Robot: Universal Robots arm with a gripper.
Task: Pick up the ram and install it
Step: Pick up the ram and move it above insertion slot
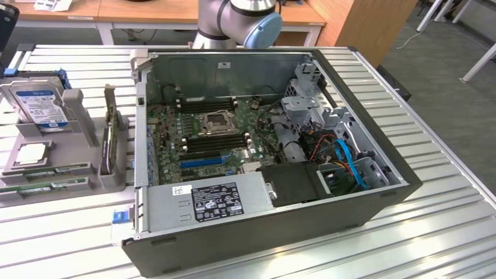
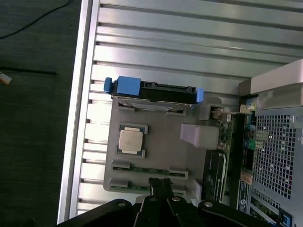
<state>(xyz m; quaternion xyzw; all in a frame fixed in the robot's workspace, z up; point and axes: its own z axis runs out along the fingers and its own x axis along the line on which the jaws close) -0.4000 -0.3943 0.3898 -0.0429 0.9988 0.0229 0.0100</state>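
Centrally, shows the end effector (image 2: 160,182), jaws shut on nothing, above the grey holder (image 2: 161,146) on the slatted tabletop (image 2: 189,47), at the holder's edge farthest from the hard drive (image 2: 156,93). Places the ram (image 2: 149,169) upright in small clips along that edge: a thin green stick, with a second stick (image 2: 135,187) of the same kind just beside it and partly behind the fingertips. Cannot tell the intended one of the two. Sets a square silver processor chip (image 2: 130,140) between sticks and drive, apart from both. Puts the open computer case (image 1: 271,244) just beside the holder, toward the exterior view's right, with dark memory slots (image 1: 217,141) flanking the socket (image 1: 215,123) on its board.

Likely hazards, by judgement:
- A strike on the board's edge from jaws brought down shut, rather than a straddle.
- A pinch on both sticks, or a nudge of the neighbour, owing to their closeness.
- A tilt in the grip from clips resisting the lift.
- A skewed entry into the slot from any such tilt, with jamming or stress on the board.
- A knock against the case rim from too low a path.
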